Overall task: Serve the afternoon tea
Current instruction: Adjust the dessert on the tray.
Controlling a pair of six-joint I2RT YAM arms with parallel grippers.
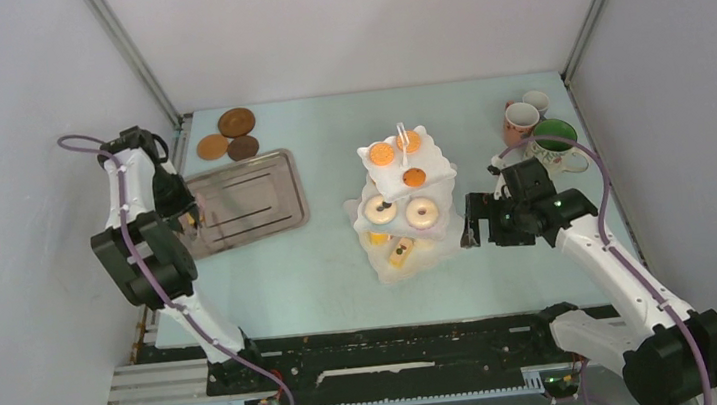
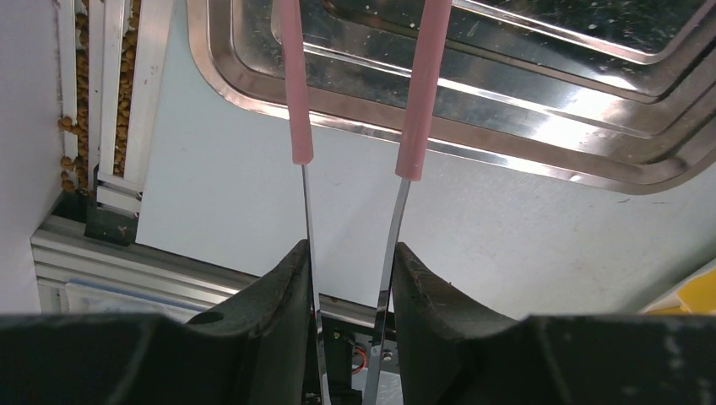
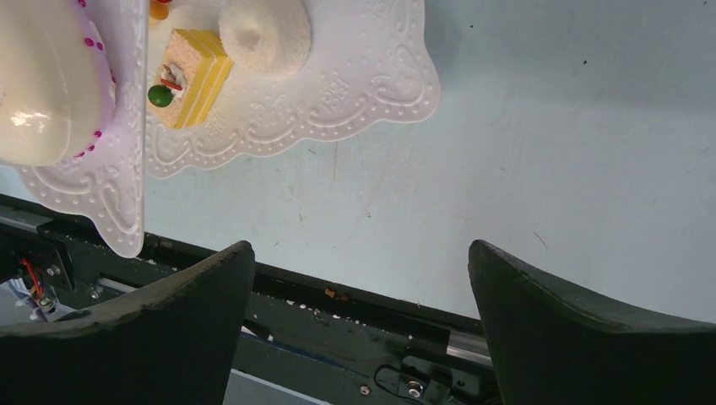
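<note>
While the white three-tier stand sits in the middle of the surface, with orange biscuits on its upper tiers, small donuts on the middle one and a yellow cake on the lowest, the right hand hangs just beside its right edge. This hand points left at the stand, with its fingers spread wide and nothing between them. The right arm reaches up and leftward from its base at the near right corner, its forearm stretched out. Behind it, in the far right corner, the pink mug, the small pale mug and the green-inside mug stand close together.

Well to the left lies the grey metal tray, with three brown coasters just beyond its far edge. The left arm is folded against the left wall with its elbow raised. The left hand is closed on the metal shanks of the pink tongs, squeezing them partway together, and their tips reach over the tray's near rim.
</note>
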